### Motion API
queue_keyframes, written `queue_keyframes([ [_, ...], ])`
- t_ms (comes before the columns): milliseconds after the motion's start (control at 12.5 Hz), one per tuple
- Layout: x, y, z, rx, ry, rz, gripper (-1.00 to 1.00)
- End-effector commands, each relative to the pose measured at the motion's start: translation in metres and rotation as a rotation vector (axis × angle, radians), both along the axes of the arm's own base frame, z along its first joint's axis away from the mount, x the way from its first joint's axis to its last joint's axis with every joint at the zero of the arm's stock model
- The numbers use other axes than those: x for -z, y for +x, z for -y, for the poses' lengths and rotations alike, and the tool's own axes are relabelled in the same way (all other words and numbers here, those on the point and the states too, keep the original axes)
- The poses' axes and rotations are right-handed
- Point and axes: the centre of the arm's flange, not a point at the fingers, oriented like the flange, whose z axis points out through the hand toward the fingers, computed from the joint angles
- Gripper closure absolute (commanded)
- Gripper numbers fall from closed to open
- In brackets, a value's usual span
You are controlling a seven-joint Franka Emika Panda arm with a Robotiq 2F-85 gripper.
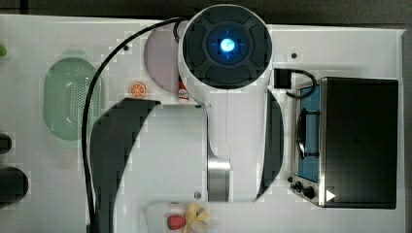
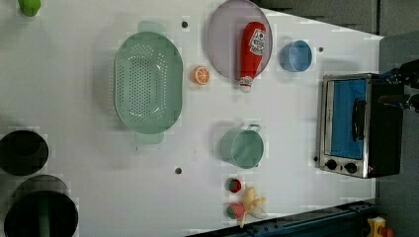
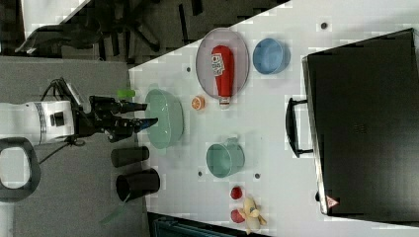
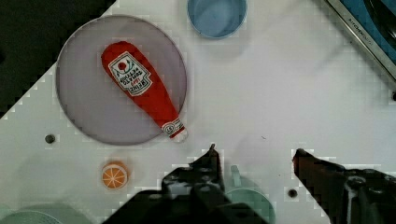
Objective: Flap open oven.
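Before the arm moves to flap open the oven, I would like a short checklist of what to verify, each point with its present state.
1. Oven door shut, ready to be opened: ok.
2. Bar handle free, nothing hooked on it: ok.
3. Gripper open, nothing between the fingers: ok.
4. Gripper near the handle: not ok; it hangs high over the middle of the table, apart from the oven.
5. Table in front of the door free for the flap: ok; the teal pot and blue bowl stand apart from it.

All three fixed cameras look down on my white table (image 2: 296, 113); my wrist camera looks down nearer.
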Motion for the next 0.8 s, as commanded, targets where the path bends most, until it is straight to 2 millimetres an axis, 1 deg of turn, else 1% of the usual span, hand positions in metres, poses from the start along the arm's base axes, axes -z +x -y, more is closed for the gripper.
queue_keyframes([
  [80,-0.0568,-0.0848,0.0446,0.185,0.041,-0.023,-0.58],
  [240,-0.0569,-0.0848,0.0445,0.185,0.041,-0.023,-0.99],
  [400,-0.0568,-0.0848,0.0435,0.183,0.041,-0.023,-1.0],
  [480,-0.0567,-0.0847,0.0431,0.182,0.041,-0.023,-0.9],
  [720,-0.0553,-0.0848,0.0444,0.184,0.041,-0.026,-0.14],
  [800,-0.0526,-0.0849,0.0469,0.188,0.041,-0.031,0.08],
])
